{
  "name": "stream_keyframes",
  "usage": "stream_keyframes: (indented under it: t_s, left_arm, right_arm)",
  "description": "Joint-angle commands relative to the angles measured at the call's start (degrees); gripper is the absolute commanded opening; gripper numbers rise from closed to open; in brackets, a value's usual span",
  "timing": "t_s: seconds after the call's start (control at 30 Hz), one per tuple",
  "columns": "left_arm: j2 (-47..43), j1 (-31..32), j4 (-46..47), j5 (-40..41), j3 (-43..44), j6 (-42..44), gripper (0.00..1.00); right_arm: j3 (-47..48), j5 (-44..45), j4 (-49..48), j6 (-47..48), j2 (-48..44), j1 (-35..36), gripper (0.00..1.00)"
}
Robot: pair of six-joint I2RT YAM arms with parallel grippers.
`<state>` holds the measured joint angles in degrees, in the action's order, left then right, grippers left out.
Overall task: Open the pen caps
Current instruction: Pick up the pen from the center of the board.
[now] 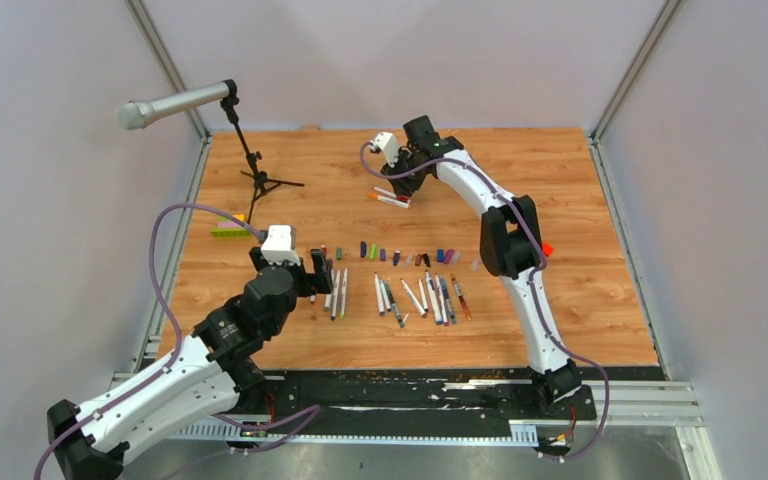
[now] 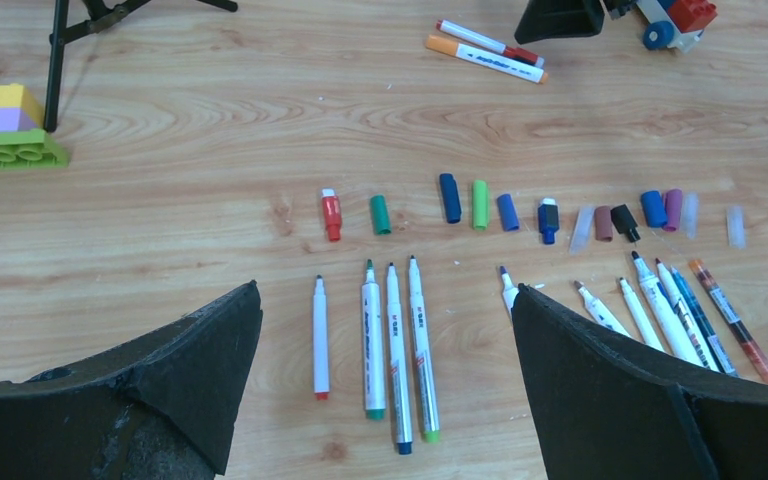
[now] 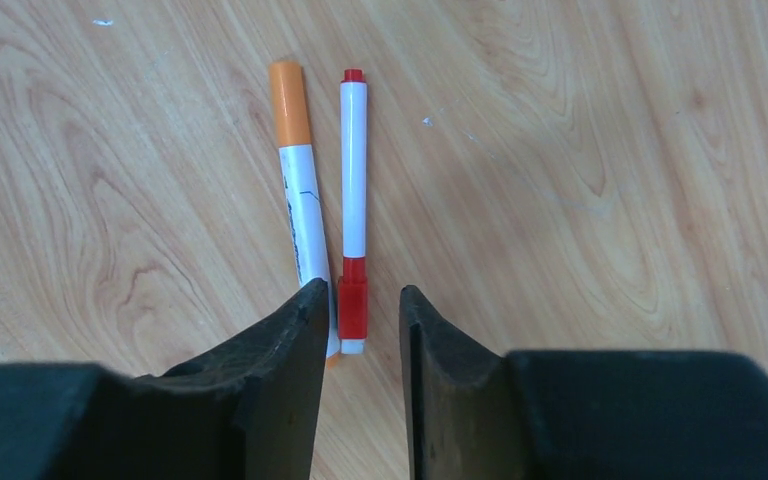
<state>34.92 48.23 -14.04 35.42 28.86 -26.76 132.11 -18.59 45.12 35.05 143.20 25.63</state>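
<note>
Target is the red cap (image 3: 352,305) on the red pen (image 3: 353,170). In the right wrist view the pen lies flat on the table (image 1: 580,200), long axis straight up-down in the frame. The cap end is at the bottom, the barrel runs away toward the top.

The orange-capped pen (image 3: 300,200) lies just beside it on the frame-left side, nearly parallel. Its cap is at the far (upper) end and its lower end goes under the frame-left finger.

The right gripper (image 3: 361,292) straddles the red cap, jaws apart by a narrow gap. The cap sits in that gap, closer to the frame-left finger, with daylight on the other side. Not clamped, nothing held. Can't tell whether the fingers (image 3: 260,380) are down at table height.

In the top view this pair sits upper centre, right under the right gripper. The left arm is lower left, well apart, so this is the right arm's job.

The left gripper (image 2: 385,292) is spread wide and empty, hovering near the row of uncapped pens (image 1: 415,297). The loose caps (image 1: 400,256) are lined up just above that row.

My read: these two look like the only capped pens left. Closing would pinch across the cap's width. The risk is the frame-left finger catching the orange-capped pen too.
</note>
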Motion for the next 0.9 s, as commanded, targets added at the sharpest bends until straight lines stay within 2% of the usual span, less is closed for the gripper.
stream_keyframes:
  t_s: [0.0, 0.57, 0.87]
  left_arm:
    - [-0.01, -0.24, 0.77, 1.82, 0.14, -0.55, 1.00]
    - [-0.11, -0.25, -0.31, 2.02, 0.14, -1.10, 1.00]
    - [0.13, -0.28, -0.11, 1.89, 0.05, -1.26, 1.00]
  right_arm:
    - [3.55, 0.99, -1.32, -0.50, 1.21, -0.17, 0.31]
    - [3.41, -0.25, -1.09, -1.79, 4.02, -0.11, 0.29]
    - [2.91, -0.66, -0.17, -1.13, 4.72, 0.02, 0.35]
